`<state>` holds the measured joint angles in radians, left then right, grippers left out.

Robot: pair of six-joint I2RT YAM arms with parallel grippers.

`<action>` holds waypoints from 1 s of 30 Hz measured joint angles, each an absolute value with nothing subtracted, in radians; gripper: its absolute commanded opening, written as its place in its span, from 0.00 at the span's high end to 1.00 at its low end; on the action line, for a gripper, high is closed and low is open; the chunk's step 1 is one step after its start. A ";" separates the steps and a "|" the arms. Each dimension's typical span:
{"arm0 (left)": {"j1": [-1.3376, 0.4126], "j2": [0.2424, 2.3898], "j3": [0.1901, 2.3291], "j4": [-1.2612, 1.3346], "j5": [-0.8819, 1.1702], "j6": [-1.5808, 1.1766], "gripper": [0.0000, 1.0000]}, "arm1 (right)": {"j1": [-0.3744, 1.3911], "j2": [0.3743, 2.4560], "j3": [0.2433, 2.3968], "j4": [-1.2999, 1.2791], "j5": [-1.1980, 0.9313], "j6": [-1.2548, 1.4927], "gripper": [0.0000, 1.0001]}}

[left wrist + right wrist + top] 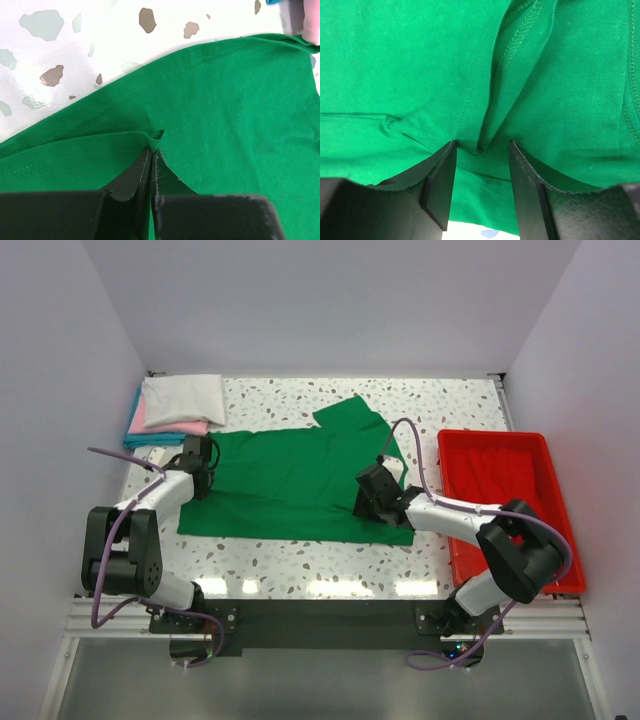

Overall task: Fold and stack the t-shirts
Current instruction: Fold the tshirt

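Observation:
The green t-shirt (290, 485) lies spread flat on the speckled table, one sleeve pointing to the back. My left gripper (197, 462) sits at the shirt's left edge; in the left wrist view it (152, 150) is shut on a small pinch of the green cloth (225, 115) by the hem. My right gripper (372, 492) rests on the shirt's right part; in the right wrist view it (481, 147) is open, with a ridge of collar cloth (492, 90) between the jaws. Folded white (183, 398), pink (182, 427) and teal (150, 440) shirts are stacked at the back left.
A red plastic tray (490, 436) stands at the right edge of the table, just right of the right gripper. White walls close in the left, back and right sides. The folded stack's corner (311, 20) shows close to my left gripper.

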<state>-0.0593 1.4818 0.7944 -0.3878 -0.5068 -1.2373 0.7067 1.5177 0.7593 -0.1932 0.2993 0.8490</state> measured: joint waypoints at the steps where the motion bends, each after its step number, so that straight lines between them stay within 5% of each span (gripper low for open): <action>1: -0.059 1.481 0.794 -0.388 -0.506 -1.237 1.00 | 0.707 1.518 0.759 -0.192 0.301 0.850 0.53; 17: -0.059 1.479 0.793 -0.387 -0.506 -1.237 1.00 | 0.707 1.530 0.802 -0.185 0.324 0.856 0.64; 25: -0.059 1.477 0.792 -0.387 -0.506 -1.237 1.00 | 0.707 1.562 0.823 -0.186 0.324 0.853 0.97; 30: -0.059 1.472 0.790 -0.387 -0.506 -1.237 1.00 | 0.707 1.564 0.832 -0.186 0.325 0.852 1.00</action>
